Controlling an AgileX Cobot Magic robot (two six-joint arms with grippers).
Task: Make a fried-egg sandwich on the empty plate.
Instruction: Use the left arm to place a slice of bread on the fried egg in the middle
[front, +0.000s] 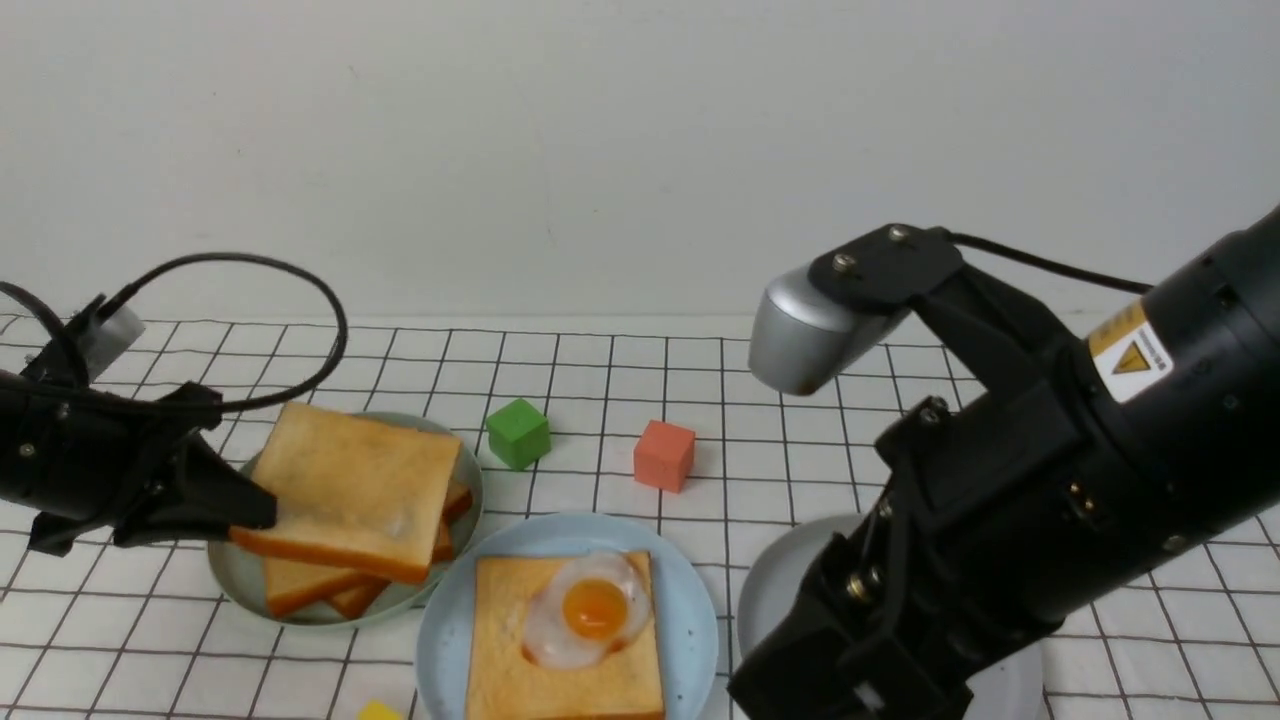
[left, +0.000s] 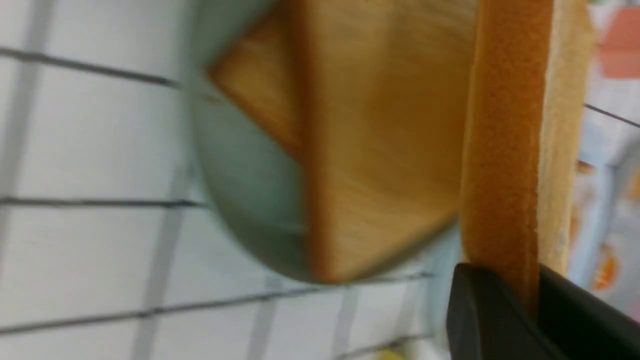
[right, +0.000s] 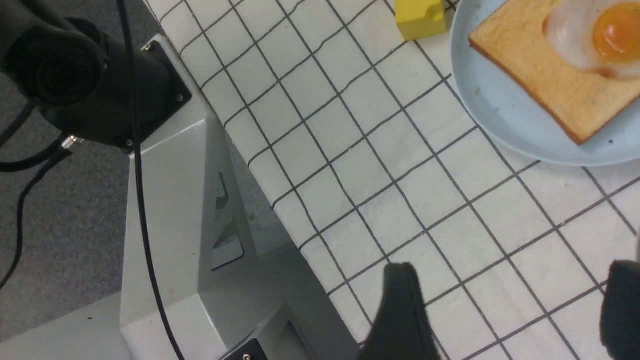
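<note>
a: left side status?
b: left pincer (front: 250, 512) clenched on the left edge of the top toast slice (front: 355, 485). wrist view shows the orange crust pinched between both black fingers (left: 480, 320). slice sits tilted over the pale green plate (front: 228, 578), above the other toast slices (front: 300, 588) piled there. can't tell if it's clear of the pile.
a: middle?
b: green cube (front: 518, 433) and salmon cube (front: 664, 455) on the checked table (front: 600, 360), apart from each other, behind the plates. light blue plate (front: 445, 610) front centre, just beside the green one. toast base (front: 510, 670) lies flat on it. fried egg (front: 590, 608) rests on the toast toward its far right corner, yolk up, uncovered. yellow block (front: 380, 712) at the frame edge, near-left of the blue plate.
a: right?
b: grey plate (front: 775, 585) mostly hidden behind the right arm (front: 1050, 480). right pincer (right: 510, 310) released, fingers wide apart, nothing between them. it's over bare checked cloth, apart from the blue plate.
</note>
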